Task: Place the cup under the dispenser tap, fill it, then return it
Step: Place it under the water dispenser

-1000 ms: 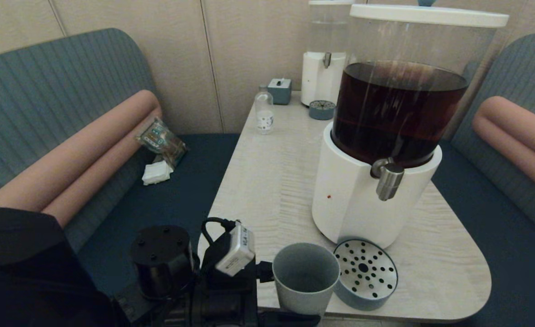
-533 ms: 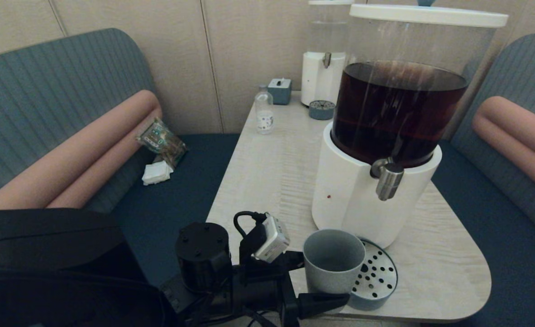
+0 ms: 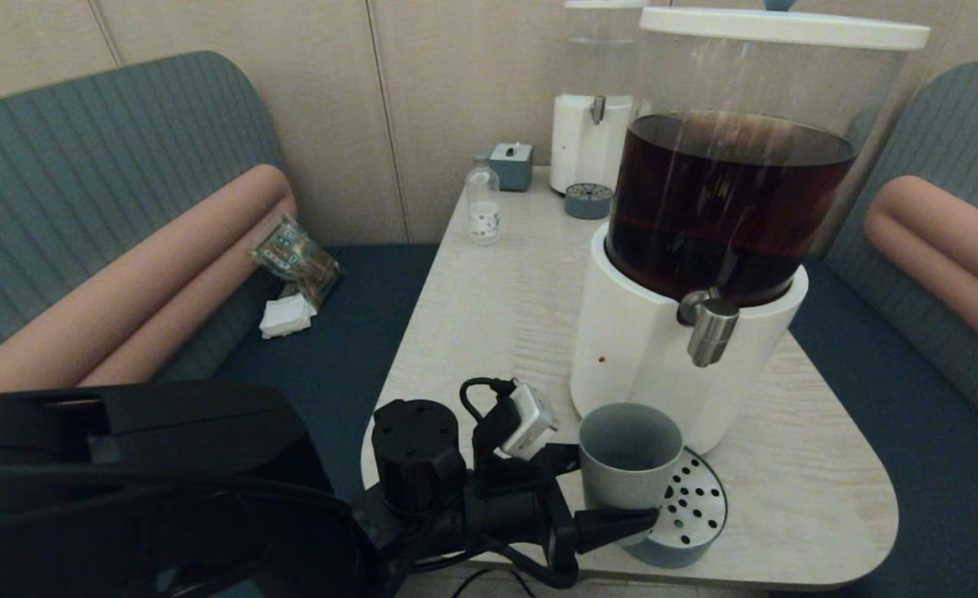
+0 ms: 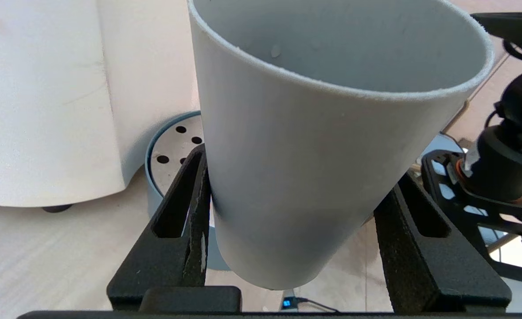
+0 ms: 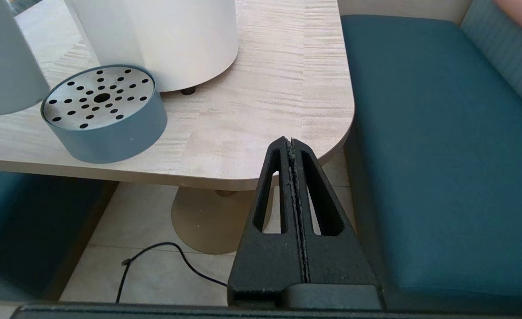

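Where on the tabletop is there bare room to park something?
Bare wood spans between the small clear bottle and the white dispenser base, and right of the perforated steel drip tray. The near edge is crowded: the left gripper holds the grey-blue cup there.

Grey-blue cup (image 3: 628, 455) – upright, empty, over drip tray edge, left of steel tap (image 3: 710, 326)

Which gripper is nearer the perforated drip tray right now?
Left. The left gripper holds the cup at the drip tray's edge; the right gripper is shut above the table edge, off to the side.
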`<state>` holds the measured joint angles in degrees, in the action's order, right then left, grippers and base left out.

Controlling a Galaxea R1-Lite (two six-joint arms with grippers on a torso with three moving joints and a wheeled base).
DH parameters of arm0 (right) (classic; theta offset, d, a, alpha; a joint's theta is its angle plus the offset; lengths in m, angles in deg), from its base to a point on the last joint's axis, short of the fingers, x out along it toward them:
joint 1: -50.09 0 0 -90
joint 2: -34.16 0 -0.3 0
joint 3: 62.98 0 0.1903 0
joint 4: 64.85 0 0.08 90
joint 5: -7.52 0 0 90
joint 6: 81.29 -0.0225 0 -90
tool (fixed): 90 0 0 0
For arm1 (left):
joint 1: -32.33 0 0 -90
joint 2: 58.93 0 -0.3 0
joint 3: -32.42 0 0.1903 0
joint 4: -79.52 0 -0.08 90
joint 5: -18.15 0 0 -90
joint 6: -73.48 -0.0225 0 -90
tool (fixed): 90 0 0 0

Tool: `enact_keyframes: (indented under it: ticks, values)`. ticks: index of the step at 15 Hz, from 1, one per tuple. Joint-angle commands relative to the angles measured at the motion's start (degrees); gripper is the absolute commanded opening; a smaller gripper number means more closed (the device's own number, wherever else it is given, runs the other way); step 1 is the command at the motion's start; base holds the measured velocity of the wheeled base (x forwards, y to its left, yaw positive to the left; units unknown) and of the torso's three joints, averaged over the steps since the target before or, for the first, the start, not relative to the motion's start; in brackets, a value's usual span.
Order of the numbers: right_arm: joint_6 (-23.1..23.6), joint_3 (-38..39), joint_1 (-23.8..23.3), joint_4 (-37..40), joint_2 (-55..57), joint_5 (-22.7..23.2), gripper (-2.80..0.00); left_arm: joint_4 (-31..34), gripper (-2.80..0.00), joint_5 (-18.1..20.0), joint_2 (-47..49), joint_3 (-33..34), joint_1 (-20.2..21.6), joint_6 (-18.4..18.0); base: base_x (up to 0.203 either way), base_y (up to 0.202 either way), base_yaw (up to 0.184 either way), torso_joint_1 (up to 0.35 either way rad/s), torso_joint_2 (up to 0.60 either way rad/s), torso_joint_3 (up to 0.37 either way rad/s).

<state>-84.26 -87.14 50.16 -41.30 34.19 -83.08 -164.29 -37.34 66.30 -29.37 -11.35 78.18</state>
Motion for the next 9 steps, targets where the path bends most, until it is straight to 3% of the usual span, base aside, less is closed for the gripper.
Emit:
enact_keyframes:
  ticks: [1, 9]
  values:
    - [-0.01, 0.00, 0.01, -0.01, -0.02, -0.02, -2.80, -0.49, -2.80, 0.21, 0.98, -0.74, 0.03, 0.04, 0.000, 0.000, 0.000, 0.000, 0.00, 0.000]
    - [-0.01, 0.00, 0.01, -0.08, -0.10, -0.02, -2.80, -0.49, -2.80, -1.37, 5.12, -6.34, -0.68, 0.44, 0.000, 0.000, 0.000, 0.000, 0.00, 0.000]
